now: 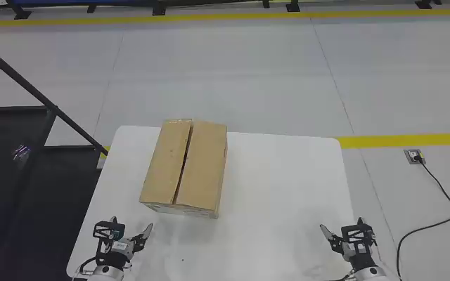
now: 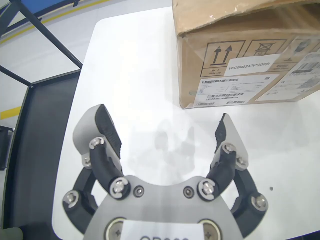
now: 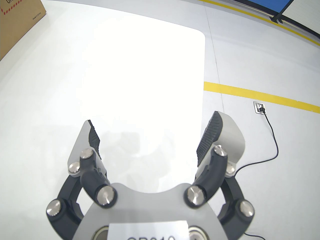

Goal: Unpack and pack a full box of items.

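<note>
A closed brown cardboard box (image 1: 185, 167) stands on the white table (image 1: 281, 190), left of its middle, its two top flaps meeting along a seam. My left gripper (image 1: 124, 234) is open at the table's front left corner, short of the box. In the left wrist view the box (image 2: 240, 51) shows its labelled side beyond the open, empty gripper (image 2: 162, 116). My right gripper (image 1: 349, 234) is open near the front right corner. The right wrist view has a corner of the box (image 3: 17, 13) far off from the empty right gripper (image 3: 152, 123).
A black metal frame (image 1: 42, 98) and a dark surface (image 1: 35, 190) flank the table's left side. On the floor to the right lie a yellow line (image 1: 394, 140), a floor socket (image 1: 414, 156) and a black cable (image 1: 429, 225).
</note>
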Robot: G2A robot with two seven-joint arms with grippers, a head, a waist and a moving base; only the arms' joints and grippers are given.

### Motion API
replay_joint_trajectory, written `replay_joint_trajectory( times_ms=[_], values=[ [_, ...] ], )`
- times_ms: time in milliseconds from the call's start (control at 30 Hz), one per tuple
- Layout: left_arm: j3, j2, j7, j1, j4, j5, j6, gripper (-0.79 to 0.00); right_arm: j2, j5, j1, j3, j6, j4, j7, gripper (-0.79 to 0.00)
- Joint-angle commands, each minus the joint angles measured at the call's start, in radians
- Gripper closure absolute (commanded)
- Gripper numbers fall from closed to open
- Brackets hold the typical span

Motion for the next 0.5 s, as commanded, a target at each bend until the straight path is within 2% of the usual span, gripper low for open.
replay_joint_trajectory(
  times_ms=[0,467],
  values=[
    [0.000,0.000,0.000,0.000,0.000,0.000,0.000,-0.784,0.000,0.000,0.000,0.000,0.000,0.000,0.000,-0.784],
    [0.001,-0.001,0.002,0.001,0.001,-0.005,0.001,-0.785,-0.002,-0.007,0.012,-0.016,-0.009,-0.001,-0.015,-0.785]
  ],
)
